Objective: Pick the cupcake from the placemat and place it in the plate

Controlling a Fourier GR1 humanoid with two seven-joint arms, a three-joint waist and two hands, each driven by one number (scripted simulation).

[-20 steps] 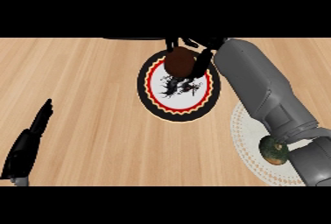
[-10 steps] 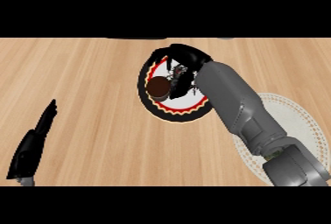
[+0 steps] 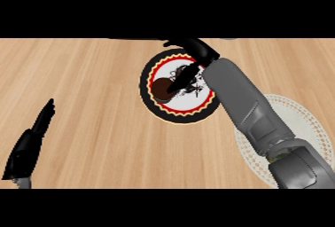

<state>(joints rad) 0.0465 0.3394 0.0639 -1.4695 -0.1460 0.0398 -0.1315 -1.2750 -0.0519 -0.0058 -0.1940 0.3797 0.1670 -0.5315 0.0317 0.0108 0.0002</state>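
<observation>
You see a light wood worktop (image 3: pixel 91 111). The plate (image 3: pixel 171 111), red-rimmed, lies near its far edge; the cupcake (image 3: pixel 161 88) sits on the plate's left part. Your right hand (image 3: pixel 191 66) is open over the plate, having let go of the cupcake. The placemat (image 3: pixel 294 117) lies near the right edge. Your left hand (image 3: pixel 29 142) rests spread at the left.

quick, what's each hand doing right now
Left hand: open, fingers straight, holding nothing, at the view's lower left.
Right hand: fingers open, drawing away from the cupcake, over the plate.
</observation>
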